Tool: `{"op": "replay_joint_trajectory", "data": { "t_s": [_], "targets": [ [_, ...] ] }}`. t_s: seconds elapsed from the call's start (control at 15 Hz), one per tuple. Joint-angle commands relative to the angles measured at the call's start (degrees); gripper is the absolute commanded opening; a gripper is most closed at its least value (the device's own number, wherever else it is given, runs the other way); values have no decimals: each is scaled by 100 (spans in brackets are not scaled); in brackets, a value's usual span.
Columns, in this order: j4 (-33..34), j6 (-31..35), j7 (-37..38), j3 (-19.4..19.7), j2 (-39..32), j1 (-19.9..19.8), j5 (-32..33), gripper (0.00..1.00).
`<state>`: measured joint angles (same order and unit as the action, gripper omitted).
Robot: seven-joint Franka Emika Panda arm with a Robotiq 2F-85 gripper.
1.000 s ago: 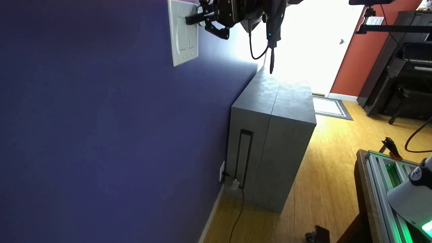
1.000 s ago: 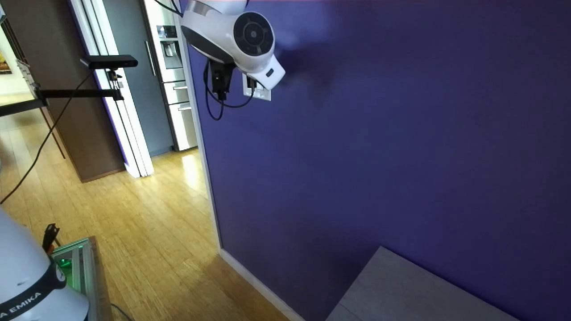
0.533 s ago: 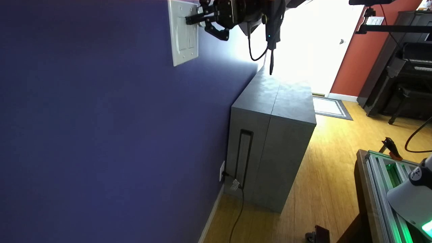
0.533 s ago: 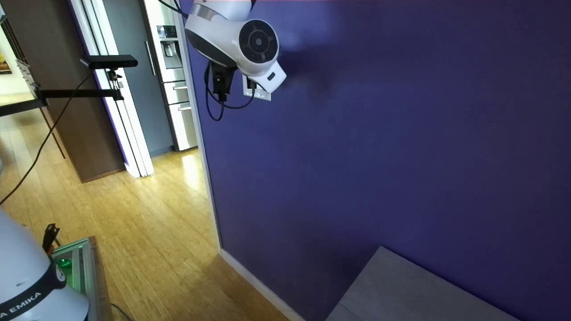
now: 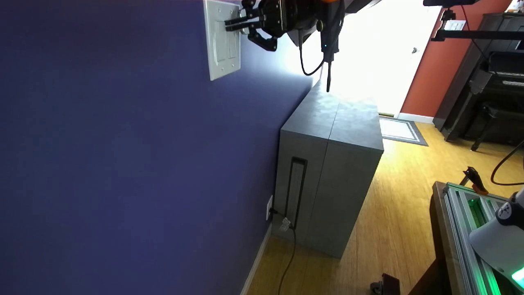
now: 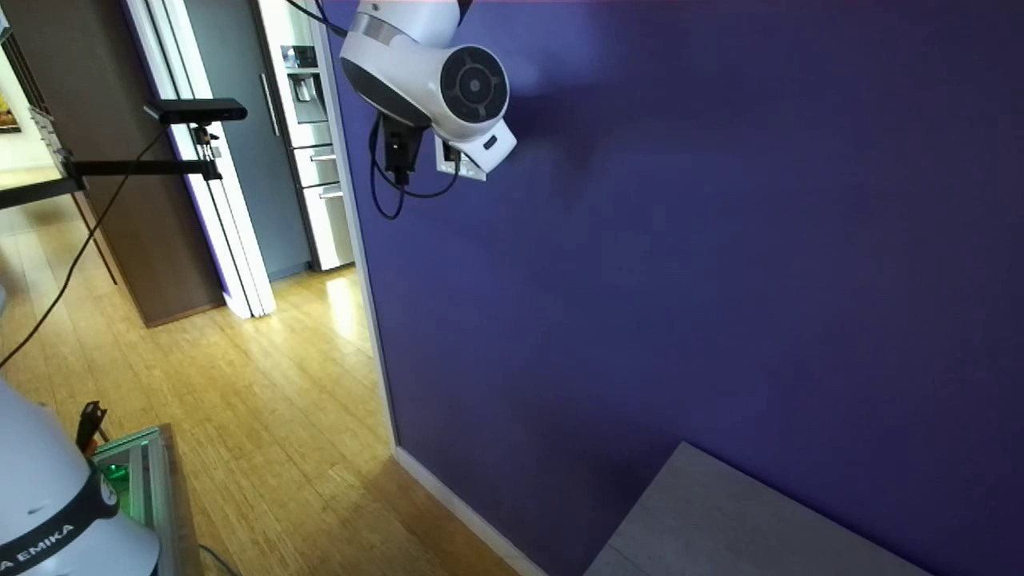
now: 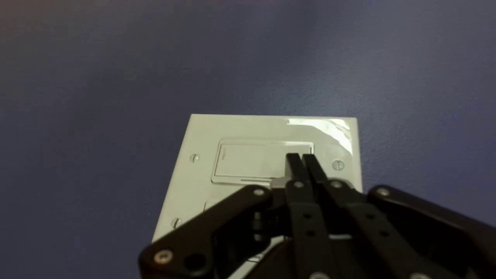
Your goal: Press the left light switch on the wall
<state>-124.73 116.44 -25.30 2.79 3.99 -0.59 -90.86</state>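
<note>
The purple-blue wall [image 5: 143, 143] fills much of both exterior views [image 6: 680, 240]. Its white switch plate [image 5: 224, 67] shows at the top of an exterior view, and partly behind the arm in an exterior view [image 6: 474, 168]. My gripper [image 5: 226, 26] is shut, with only a thin gap between its fingers. Its tips are at the upper part of the left switch [image 5: 221, 47] and appear to touch it. In the wrist view my gripper [image 7: 301, 155] covers one end of that switch [image 7: 248, 159]. The second switch is mostly hidden behind the fingers there.
A grey cabinet [image 5: 327, 184] stands against the wall below the arm, and its top shows in an exterior view [image 6: 744, 520]. A cable [image 5: 292, 254] runs from a wall outlet [image 5: 269, 207]. A loose cable [image 6: 388, 208] hangs under the wrist.
The fingertips stay at the same spot on the plate. The wrist has tilted a little, and the arm behind it has shifted slightly down and toward the right in an exterior view.
</note>
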Motion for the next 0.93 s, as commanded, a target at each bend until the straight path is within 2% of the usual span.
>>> {"op": "replay_joint_trajectory", "data": {
  "t_s": [0.0,0.4,0.87],
  "targets": [
    [159,-154,29,-81,-245,-17,-71,5],
    [171,-344,60,-65,-306,-50,37,5],
    [19,-712,87,72,13,-201,306,5]
  ]
}}
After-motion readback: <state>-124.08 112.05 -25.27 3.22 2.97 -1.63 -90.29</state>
